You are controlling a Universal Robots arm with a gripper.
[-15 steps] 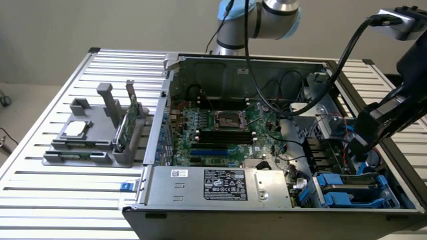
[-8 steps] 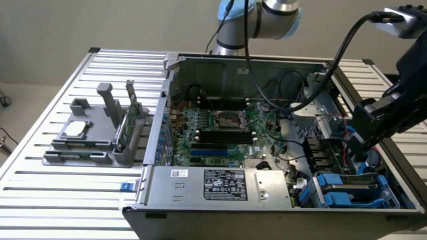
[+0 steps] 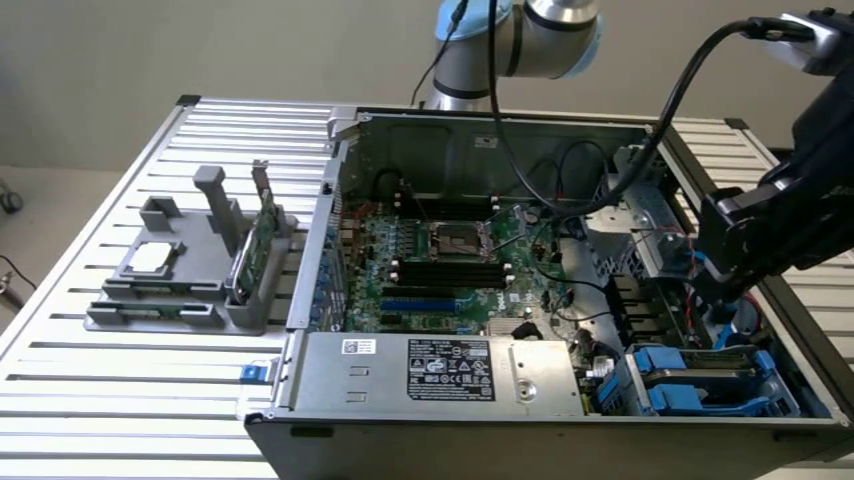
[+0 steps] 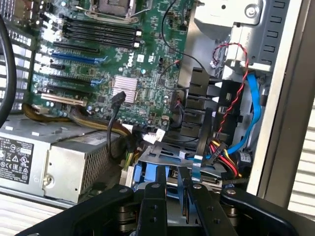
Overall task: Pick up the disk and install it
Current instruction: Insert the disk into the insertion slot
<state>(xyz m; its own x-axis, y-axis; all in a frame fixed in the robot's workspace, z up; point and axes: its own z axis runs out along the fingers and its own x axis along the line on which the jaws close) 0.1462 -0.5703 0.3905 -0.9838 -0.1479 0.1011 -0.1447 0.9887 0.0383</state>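
Count: one grey robot arm (image 3: 534, 30), one black two-fingered tool (image 3: 727, 300), one open black-and-silver computer case (image 3: 534, 420) lying on its side on the slatted metal bench (image 3: 80, 390).

Inside the case: one green motherboard (image 3: 441, 260) and one silver power-supply box with a white label (image 3: 441, 370).

On the bench at the exterior view's left: one grey plastic fixture (image 3: 174, 290) carrying one small square silver chip (image 3: 158, 255) and one thin green circuit card (image 3: 271, 235) standing on edge.

Tool (image 4: 174, 183) is over the drive bay (image 3: 701, 385) at the case corner on the exterior view's right. At least two blue plastic carrier pieces show in the bay.

Tool state: the fingers (image 4: 153, 196) are part open, with nothing seen held between them.

Disk: none in the tool. In the wrist view only an open gap shows between the fingers. No disk hangs down from the tool. Whether one has entered the bay I cannot tell.
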